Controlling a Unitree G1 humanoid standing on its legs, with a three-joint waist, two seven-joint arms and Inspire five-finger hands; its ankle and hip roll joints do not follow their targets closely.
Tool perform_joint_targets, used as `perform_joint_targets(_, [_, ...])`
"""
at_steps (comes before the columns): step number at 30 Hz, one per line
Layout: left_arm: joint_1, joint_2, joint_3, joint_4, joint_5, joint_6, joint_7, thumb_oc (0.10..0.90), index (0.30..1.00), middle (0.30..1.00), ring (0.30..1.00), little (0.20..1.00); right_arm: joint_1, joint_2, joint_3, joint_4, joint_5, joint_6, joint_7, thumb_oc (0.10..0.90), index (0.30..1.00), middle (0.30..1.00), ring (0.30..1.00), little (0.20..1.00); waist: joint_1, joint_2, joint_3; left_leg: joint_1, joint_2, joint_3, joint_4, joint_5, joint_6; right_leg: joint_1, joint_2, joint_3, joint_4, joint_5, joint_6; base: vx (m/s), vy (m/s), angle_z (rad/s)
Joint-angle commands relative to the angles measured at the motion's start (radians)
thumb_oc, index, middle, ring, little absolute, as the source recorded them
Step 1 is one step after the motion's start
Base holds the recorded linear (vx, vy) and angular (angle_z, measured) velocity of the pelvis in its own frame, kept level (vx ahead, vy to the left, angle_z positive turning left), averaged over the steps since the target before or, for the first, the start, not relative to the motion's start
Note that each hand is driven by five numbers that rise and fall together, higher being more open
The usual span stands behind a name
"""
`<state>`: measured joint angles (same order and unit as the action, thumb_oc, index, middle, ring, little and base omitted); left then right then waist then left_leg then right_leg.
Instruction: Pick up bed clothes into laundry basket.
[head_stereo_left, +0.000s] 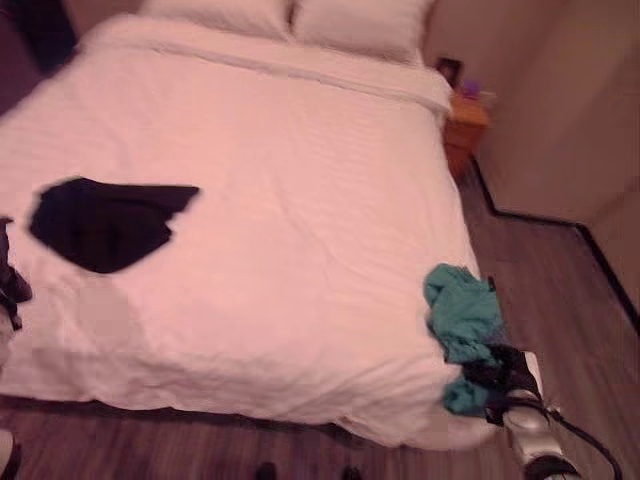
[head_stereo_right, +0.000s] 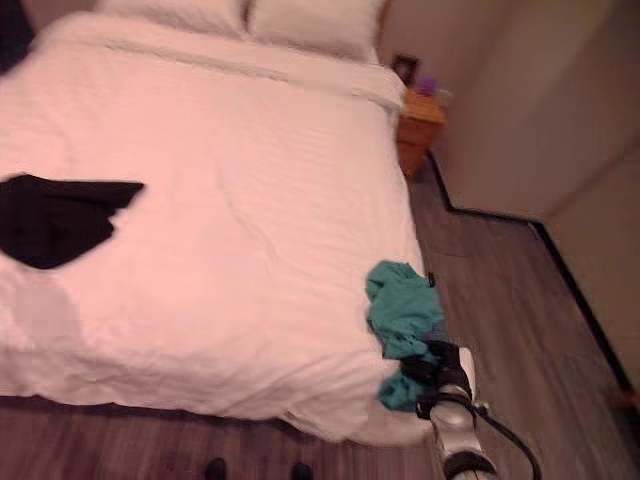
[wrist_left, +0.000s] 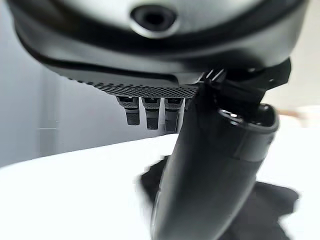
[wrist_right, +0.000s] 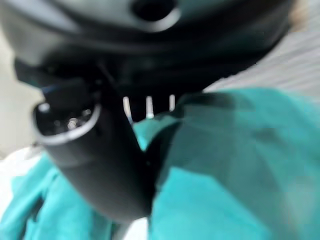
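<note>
Fingers of your right hand (head_stereo_right: 447, 375) are gripping the teal garment (head_stereo_right: 402, 308) at the bed's (head_stereo_left: 300, 200) near right corner; your left hand (wrist_left: 210, 165) is held level and open to the left of the black garment (head_stereo_left: 105, 222).

Two pillows (head_stereo_left: 290, 18) at the bed's head; a wooden nightstand (head_stereo_left: 463, 128) beside.

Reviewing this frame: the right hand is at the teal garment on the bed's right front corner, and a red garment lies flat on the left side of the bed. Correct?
Not quite: the garment lying flat on the left is black, not red, as the left eye view shows. The rest holds: the right hand is at the teal garment on the right front corner of the bed.
</note>
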<state>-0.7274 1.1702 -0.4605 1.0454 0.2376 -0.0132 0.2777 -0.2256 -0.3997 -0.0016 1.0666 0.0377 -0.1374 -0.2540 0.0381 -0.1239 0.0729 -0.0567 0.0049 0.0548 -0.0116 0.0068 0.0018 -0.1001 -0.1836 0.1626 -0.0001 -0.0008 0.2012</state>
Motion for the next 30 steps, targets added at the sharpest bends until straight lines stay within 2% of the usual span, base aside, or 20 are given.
perform_joint_targets(1, [-0.177, 0.093, 0.122, 0.011, 0.002, -0.035, 0.135, 0.800, 0.900, 0.900, 0.900, 0.900, 0.215, -0.018, 0.111, 0.179, -0.022, 0.142, 0.026, 0.400, 0.300, 0.300, 0.300, 0.300, -0.020, 0.125, -0.020, -0.078, 0.078, -0.087, -0.076, 0.081, -0.146, 0.069, 0.019, -0.014, -0.087, 0.075, 0.061, 0.05, 0.188, -0.66])
perform_joint_targets(6, [-0.225, 0.121, 0.088, 0.023, -0.006, -0.032, 0.139, 0.800, 0.900, 0.900, 0.900, 0.900, 0.203, 0.021, 0.153, 0.179, -0.036, 0.145, 0.034, 0.400, 0.300, 0.300, 0.300, 0.300, -0.004, 0.115, -0.023, -0.065, 0.092, -0.058, -0.076, 0.063, -0.144, 0.036, 0.022, -0.053, -0.087, 0.113, 0.061, 0.02, 0.122, -0.63])
perform_joint_targets(8, [-0.227, 0.111, 0.067, 0.117, 0.021, -0.021, 0.110, 0.800, 0.900, 0.900, 0.900, 0.900, 0.190, 0.022, 0.166, 0.191, -0.048, 0.151, 0.040, 0.400, 0.300, 0.300, 0.300, 0.300, 0.005, 0.100, -0.017, -0.062, 0.097, -0.048, -0.076, 0.057, -0.143, 0.019, 0.026, -0.079, -0.087, 0.129, 0.061, 0.01, 0.119, -0.77])
perform_joint_targets(10, [-0.231, 0.109, 0.064, 0.127, 0.027, -0.020, 0.106, 0.800, 0.900, 0.900, 0.900, 0.900, 0.190, 0.022, 0.165, 0.192, -0.049, 0.151, 0.041, 0.400, 0.300, 0.300, 0.300, 0.300, 0.007, 0.096, -0.015, -0.064, 0.098, -0.047, -0.076, 0.057, -0.142, 0.015, 0.025, -0.083, -0.087, 0.134, 0.061, 0.00, 0.051, -0.48])
perform_joint_targets(14, [-0.247, 0.106, 0.055, 0.166, 0.045, -0.009, 0.104, 0.800, 0.900, 0.900, 0.900, 0.900, 0.183, 0.008, 0.158, 0.196, -0.043, 0.146, 0.038, 0.400, 0.300, 0.300, 0.300, 0.300, 0.010, 0.082, -0.004, -0.087, 0.099, -0.055, -0.076, 0.057, -0.138, -0.013, 0.022, -0.104, -0.087, 0.140, 0.061, -0.02, 0.065, -0.05])
perform_joint_targets(20, [-0.261, 0.152, 0.061, 0.175, 0.057, 0.006, 0.125, 0.800, 0.900, 0.900, 0.900, 0.900, 0.187, 0.014, 0.175, 0.194, -0.046, 0.137, 0.045, 0.400, 0.300, 0.300, 0.300, 0.300, 0.025, 0.063, 0.008, -0.113, 0.101, -0.077, -0.076, 0.057, -0.136, -0.038, 0.021, -0.125, -0.087, 0.160, 0.061, -0.01, 0.031, 0.10])
perform_joint_targets(21, [-0.262, 0.147, 0.058, 0.144, 0.066, 0.017, 0.129, 0.800, 0.900, 0.900, 0.900, 0.900, 0.136, 0.018, 0.192, 0.198, -0.039, 0.137, 0.043, 0.400, 0.300, 0.300, 0.300, 0.300, 0.050, 0.062, 0.009, -0.118, 0.099, -0.087, -0.076, 0.059, -0.134, -0.036, 0.021, -0.137, -0.087, 0.156, 0.061, 0.00, 0.006, 0.04])
perform_joint_targets(23, [-0.263, 0.148, 0.060, 0.142, 0.066, 0.019, 0.129, 0.800, 0.900, 0.900, 0.900, 0.900, 0.130, 0.019, 0.192, 0.203, -0.038, 0.135, 0.043, 0.400, 0.300, 0.300, 0.300, 0.300, 0.048, 0.062, 0.012, -0.118, 0.098, -0.088, -0.076, 0.059, -0.134, -0.035, 0.021, -0.138, -0.087, 0.155, 0.061, 0.00, 0.016, 0.19])
perform_joint_targets(24, [-0.284, 0.111, 0.065, 0.173, 0.082, 0.049, 0.141, 0.800, 0.900, 0.900, 0.900, 0.900, 0.130, 0.046, 0.233, 0.210, -0.075, 0.138, 0.046, 0.400, 0.300, 0.300, 0.300, 0.300, 0.053, 0.049, 0.019, -0.124, 0.096, -0.102, -0.076, 0.059, -0.131, -0.038, 0.019, -0.140, -0.087, 0.156, 0.061, 0.00, 0.043, 0.30])
perform_joint_targets(30, [-0.279, 0.144, 0.074, 0.196, 0.088, 0.054, 0.152, 0.800, 0.900, 0.900, 0.900, 0.900, 0.125, 0.042, 0.224, 0.204, -0.091, 0.139, 0.031, 0.400, 0.300, 0.300, 0.300, 0.300, 0.053, 0.028, 0.038, -0.139, 0.099, -0.112, -0.076, 0.062, -0.129, -0.050, 0.019, -0.148, -0.087, 0.175, 0.061, -0.04, 0.047, 0.09])
